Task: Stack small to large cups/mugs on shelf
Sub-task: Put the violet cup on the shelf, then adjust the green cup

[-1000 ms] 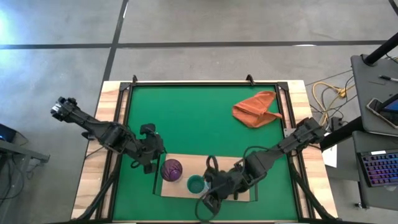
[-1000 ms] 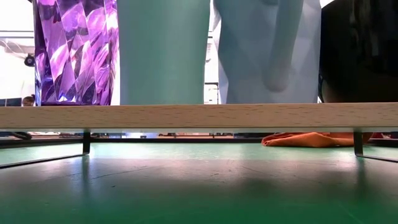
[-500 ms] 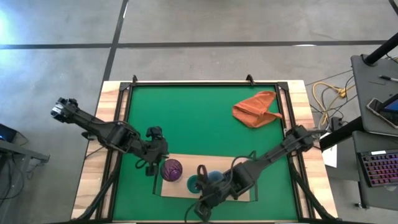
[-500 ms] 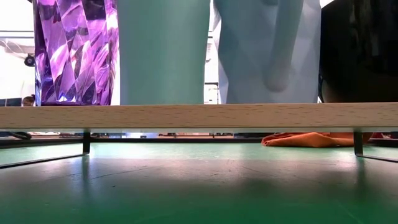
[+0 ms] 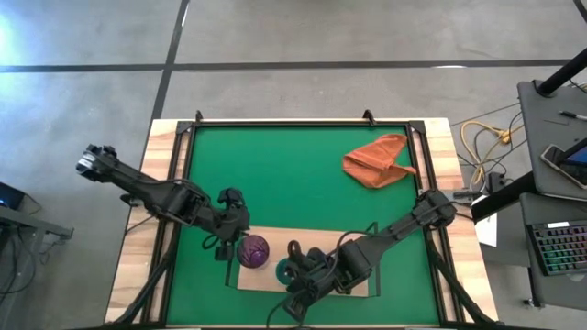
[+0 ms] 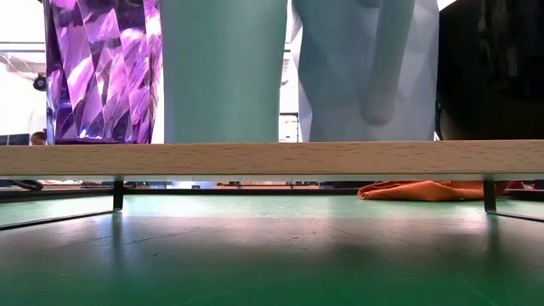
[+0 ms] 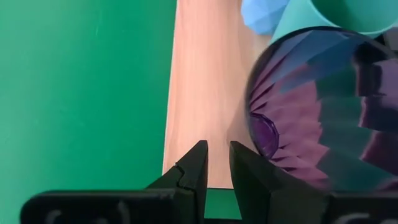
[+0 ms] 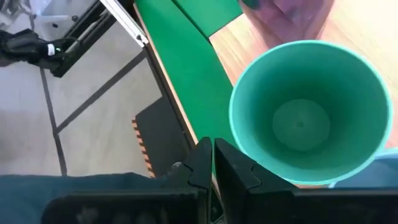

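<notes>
Four vessels stand in a row on the light-wood shelf (image 6: 272,159): the purple tumbler (image 6: 102,68), the teal cup (image 6: 223,68), the light blue mug (image 6: 365,68) and the black mug (image 6: 493,68). My left gripper (image 5: 231,227) is shut but for a narrow gap, over the shelf's left end (image 7: 199,93), beside the tumbler (image 7: 323,112). My right gripper (image 5: 293,268) is shut, just outside the teal cup's rim (image 8: 305,112) on its near side. In the high view the right arm hides both mugs. My left gripper's fingers (image 7: 245,168) stand close to the tumbler's upper part; I cannot tell whether they touch it. My right gripper's shut fingertips (image 8: 225,158) stand against the outside of the teal cup's wall (image 8: 239,149), below its rim; I cannot tell whether they touch it.
An orange-red cloth (image 5: 376,160) lies on the green mat (image 5: 275,165) at the far right. The shelf stands near the table's near edge on thin black legs (image 6: 117,194). Cables and a desk with a keyboard (image 5: 559,247) are off the table's right side.
My right gripper has gone a little toward the table's left edge and down, staying by the teal cup. My left gripper has shifted a little toward the tumbler. The vessels have stayed where they were.
</notes>
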